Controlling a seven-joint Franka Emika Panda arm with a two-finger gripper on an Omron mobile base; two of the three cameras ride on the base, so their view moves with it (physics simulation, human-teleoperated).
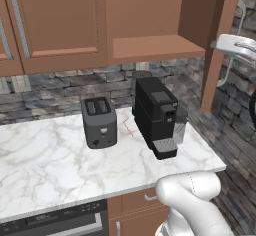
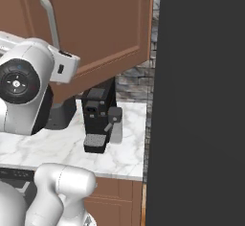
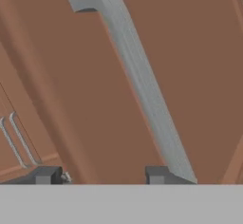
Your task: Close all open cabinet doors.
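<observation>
A: Door status?
B: Open cabinet door (image 1: pixel 220 40) stands swung out, right of the coffee machine (image 1: pixel 157 117).
A: Gripper (image 3: pixel 107 176)?
B: At the handle (image 3: pixel 137 80); grip cannot be told. Push squarely, steadily.

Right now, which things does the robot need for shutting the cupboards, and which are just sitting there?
For the job:
- open cabinet door, swung out edge-on
- its silver handle, right in front of the gripper
- closed cabinet doors next to it

Just sitting there:
- toaster
- coffee machine
- marble counter
</observation>
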